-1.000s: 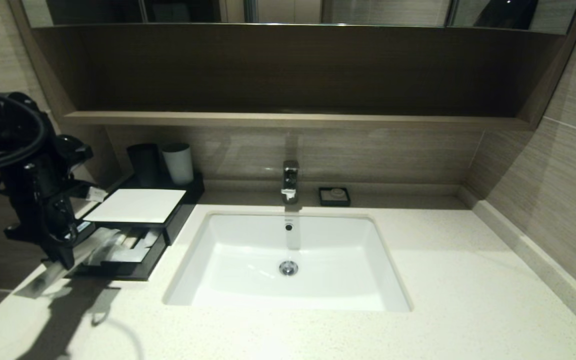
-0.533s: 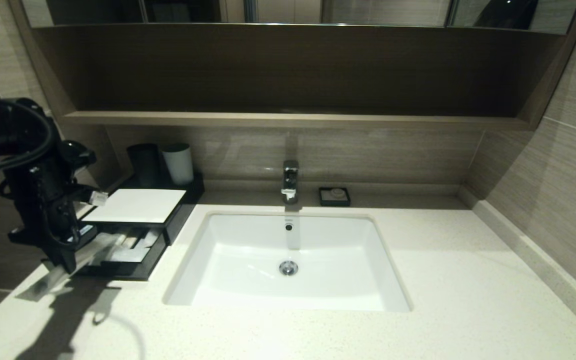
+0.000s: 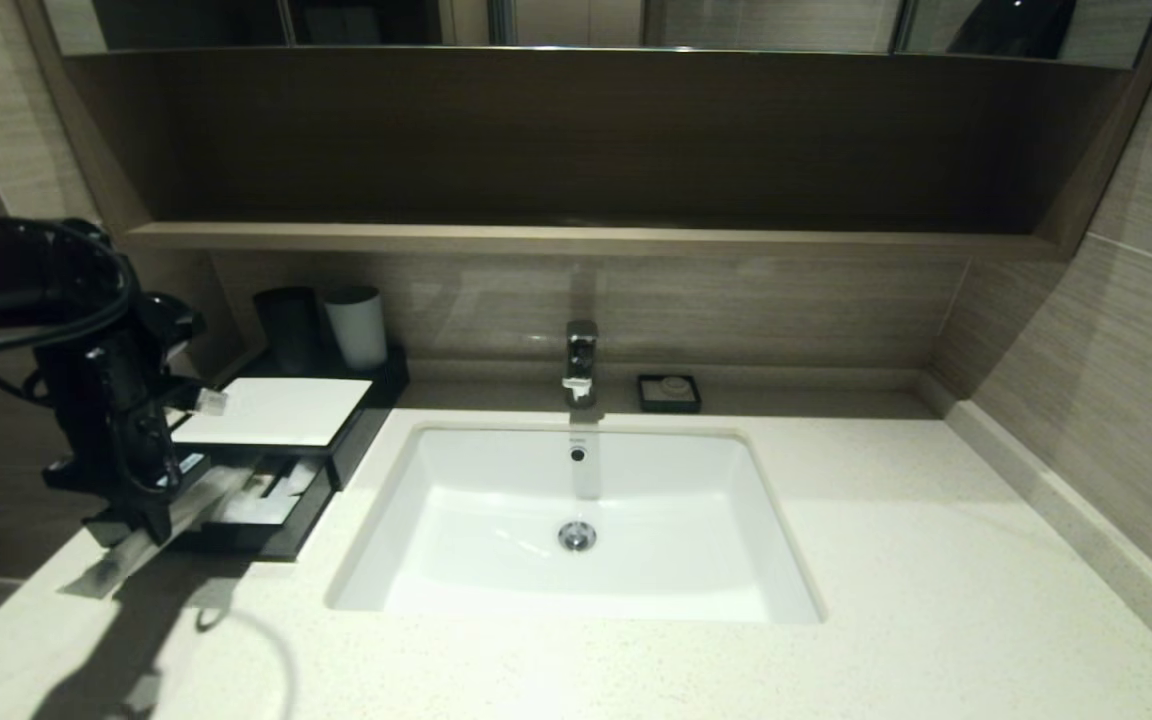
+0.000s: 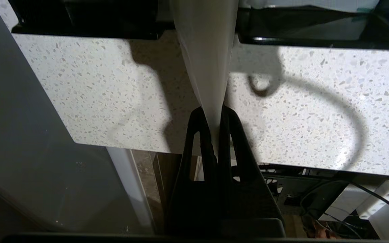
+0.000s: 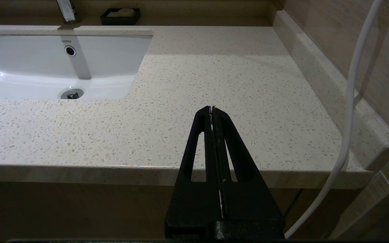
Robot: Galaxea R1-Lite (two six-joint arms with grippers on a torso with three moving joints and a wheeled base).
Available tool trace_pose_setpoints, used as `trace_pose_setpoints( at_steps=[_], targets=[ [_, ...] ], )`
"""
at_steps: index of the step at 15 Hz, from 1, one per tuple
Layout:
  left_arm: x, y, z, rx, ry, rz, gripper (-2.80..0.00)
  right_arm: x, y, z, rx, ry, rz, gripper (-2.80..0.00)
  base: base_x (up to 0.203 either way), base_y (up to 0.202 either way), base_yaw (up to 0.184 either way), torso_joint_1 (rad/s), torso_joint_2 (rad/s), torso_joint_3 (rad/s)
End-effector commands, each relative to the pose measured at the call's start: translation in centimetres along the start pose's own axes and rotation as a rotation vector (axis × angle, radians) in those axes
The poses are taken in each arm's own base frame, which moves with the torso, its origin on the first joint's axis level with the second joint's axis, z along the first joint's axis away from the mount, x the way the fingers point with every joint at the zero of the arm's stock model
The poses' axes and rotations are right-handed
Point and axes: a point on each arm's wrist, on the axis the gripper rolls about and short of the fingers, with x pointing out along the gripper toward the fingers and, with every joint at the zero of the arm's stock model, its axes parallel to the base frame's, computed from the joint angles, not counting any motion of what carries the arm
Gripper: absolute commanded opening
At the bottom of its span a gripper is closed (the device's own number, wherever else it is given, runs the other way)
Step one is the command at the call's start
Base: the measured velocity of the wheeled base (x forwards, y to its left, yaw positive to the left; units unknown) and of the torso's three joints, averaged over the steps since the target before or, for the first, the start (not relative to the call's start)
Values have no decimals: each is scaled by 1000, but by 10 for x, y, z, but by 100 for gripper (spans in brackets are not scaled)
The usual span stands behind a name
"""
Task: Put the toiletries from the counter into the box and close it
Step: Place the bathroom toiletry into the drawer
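The black box [image 3: 361, 425] with its white top panel [image 3: 276, 410] stands at the counter's [image 3: 886, 600] back left, its front drawer [image 3: 288, 535] pulled open. Whitish packets [image 3: 261, 505] lie in the drawer. My left gripper [image 3: 158, 530] is shut on the middle of a long whitish packet [image 3: 211, 490] just in front of the drawer. In the left wrist view my left gripper [image 4: 214, 113] pinches that packet [image 4: 204, 50], whose far end reaches over the drawer's front rim [image 4: 316, 30]. My right gripper [image 5: 212, 109] is shut and empty above the counter's front right edge.
A dark cup [image 3: 286, 325] and a white cup [image 3: 356, 325] stand behind the box. The white sink [image 3: 436, 500] with its tap [image 3: 581, 360] is in the middle. A small black soap dish [image 3: 669, 392] sits behind it. A wall and kerb [image 3: 1066, 520] bound the right side.
My left gripper has moved right and slightly down toward the open drawer, carrying the packet with it. The right arm has not moved.
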Motion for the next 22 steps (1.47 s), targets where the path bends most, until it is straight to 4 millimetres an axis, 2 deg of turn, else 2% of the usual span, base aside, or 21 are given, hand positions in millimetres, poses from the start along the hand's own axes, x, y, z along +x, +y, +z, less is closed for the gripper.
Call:
trace_pose_setpoints(
  at_steps=[1, 22],
  targets=[
    [6, 1, 4, 1, 7, -1, -280, 0, 0, 0, 0, 0, 0, -280, 0, 0, 0, 0, 0, 0],
    [17, 4, 24, -8, -111, 0, -280, 0, 0, 0, 0, 0, 0, -280, 0, 0, 0, 0, 0, 0]
  ],
)
